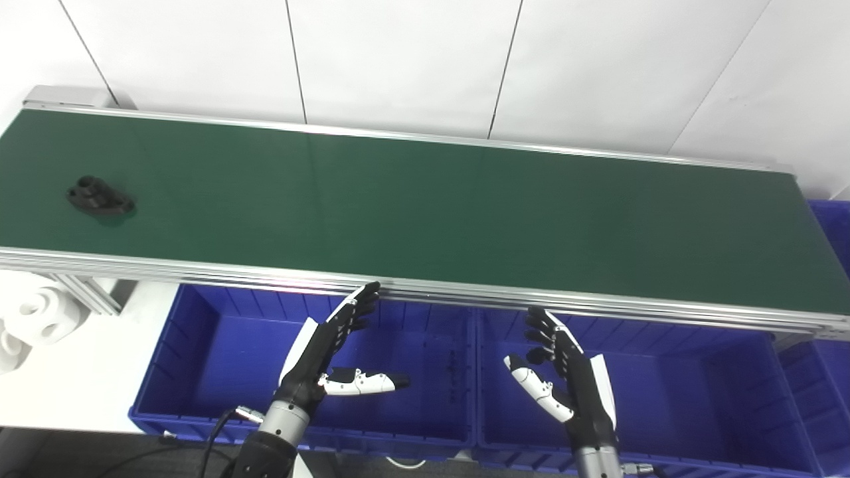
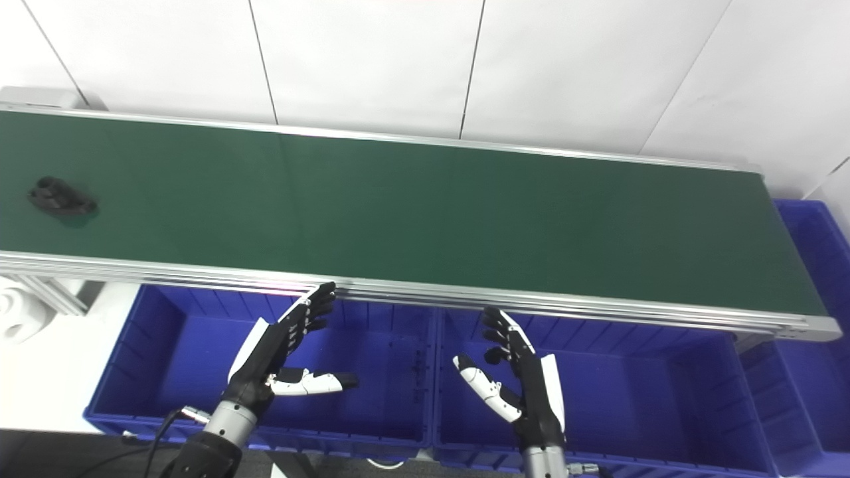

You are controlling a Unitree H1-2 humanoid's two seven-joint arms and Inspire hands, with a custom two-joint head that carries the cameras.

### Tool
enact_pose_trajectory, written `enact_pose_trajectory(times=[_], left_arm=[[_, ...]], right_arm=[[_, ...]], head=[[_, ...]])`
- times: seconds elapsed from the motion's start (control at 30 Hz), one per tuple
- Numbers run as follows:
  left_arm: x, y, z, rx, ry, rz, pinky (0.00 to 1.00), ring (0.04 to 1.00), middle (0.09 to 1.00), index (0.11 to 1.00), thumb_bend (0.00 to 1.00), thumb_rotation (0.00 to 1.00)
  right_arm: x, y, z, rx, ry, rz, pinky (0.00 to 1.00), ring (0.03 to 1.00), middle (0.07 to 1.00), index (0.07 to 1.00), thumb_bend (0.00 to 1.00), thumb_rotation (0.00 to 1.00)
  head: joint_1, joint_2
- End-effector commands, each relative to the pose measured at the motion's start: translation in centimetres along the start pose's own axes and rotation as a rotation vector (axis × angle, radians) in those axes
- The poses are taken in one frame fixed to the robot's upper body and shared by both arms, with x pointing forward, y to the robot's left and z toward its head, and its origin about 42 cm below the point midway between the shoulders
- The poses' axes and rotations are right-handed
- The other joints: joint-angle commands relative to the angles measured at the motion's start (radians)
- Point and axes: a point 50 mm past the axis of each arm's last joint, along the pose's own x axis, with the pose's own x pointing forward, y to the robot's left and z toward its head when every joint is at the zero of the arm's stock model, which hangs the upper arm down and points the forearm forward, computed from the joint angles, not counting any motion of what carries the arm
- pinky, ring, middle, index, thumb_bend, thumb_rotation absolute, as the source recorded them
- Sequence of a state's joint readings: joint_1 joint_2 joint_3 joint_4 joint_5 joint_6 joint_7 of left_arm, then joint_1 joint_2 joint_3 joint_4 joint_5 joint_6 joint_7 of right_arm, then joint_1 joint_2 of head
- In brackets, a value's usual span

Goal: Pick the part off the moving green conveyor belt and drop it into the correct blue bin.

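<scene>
A small black part (image 1: pixel 99 197) lies on the green conveyor belt (image 1: pixel 425 212) at its far left end. Two blue bins sit side by side below the belt's near rail: a left bin (image 1: pixel 219 345) and a right bin (image 1: pixel 677 385). My left hand (image 1: pixel 332 345) hovers open over the left bin, fingers stretched toward the rail, thumb out to the right. Over the right bin my right hand (image 1: pixel 564 378) is open too, fingers apart and pointing up. Both hands hold nothing and are far from the part.
The belt's aluminium rail (image 1: pixel 465 292) runs just above both hands. Another blue bin (image 1: pixel 833 226) stands at the belt's right end. White parts (image 1: pixel 36 315) lie on the table at the left. A white panelled wall rises behind the belt.
</scene>
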State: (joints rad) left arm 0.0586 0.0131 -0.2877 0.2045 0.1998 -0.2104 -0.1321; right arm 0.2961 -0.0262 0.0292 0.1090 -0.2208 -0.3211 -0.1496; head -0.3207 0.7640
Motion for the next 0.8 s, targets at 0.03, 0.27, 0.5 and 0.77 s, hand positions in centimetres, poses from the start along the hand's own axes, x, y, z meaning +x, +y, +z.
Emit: enact_pose_trajectory(times=[0.03, 0.27, 0.5, 0.77], left_arm=[[0.4, -0.3, 0.9, -0.005, -0.065, 0.003, 0.87, 0.908, 0.918, 0.900, 0.74, 0.23], [0.2, -0.8, 0.4, 0.013, -0.057, -0.001, 0.84, 0.893, 0.903, 0.910, 0.74, 0.27], [0.1, -1.1, -0.2, 0.008, -0.072, 0.009, 0.84, 0.891, 0.906, 0.904, 0.73, 0.23], [0.3, -1.5, -0.3, 0.022, -0.070, 0.009, 0.84, 0.898, 0.918, 0.905, 0.73, 0.21]], right_arm=[[-0.1, -0.5, 0.1, -0.006, -0.033, -0.003, 0.75, 0.815, 0.835, 0.855, 0.71, 0.56], [-0.4, -0.8, -0.5, -0.015, -0.030, -0.005, 0.76, 0.821, 0.841, 0.858, 0.69, 0.57], [-0.5, -0.6, -1.1, -0.001, -0.026, -0.007, 0.74, 0.816, 0.838, 0.854, 0.69, 0.54], [-0.5, -1.0, -1.6, 0.002, -0.027, -0.026, 0.76, 0.817, 0.841, 0.852, 0.71, 0.54]], head=[[0.033, -0.023], [0.057, -0.067], [0.049, -0.105], [0.082, -0.115]])
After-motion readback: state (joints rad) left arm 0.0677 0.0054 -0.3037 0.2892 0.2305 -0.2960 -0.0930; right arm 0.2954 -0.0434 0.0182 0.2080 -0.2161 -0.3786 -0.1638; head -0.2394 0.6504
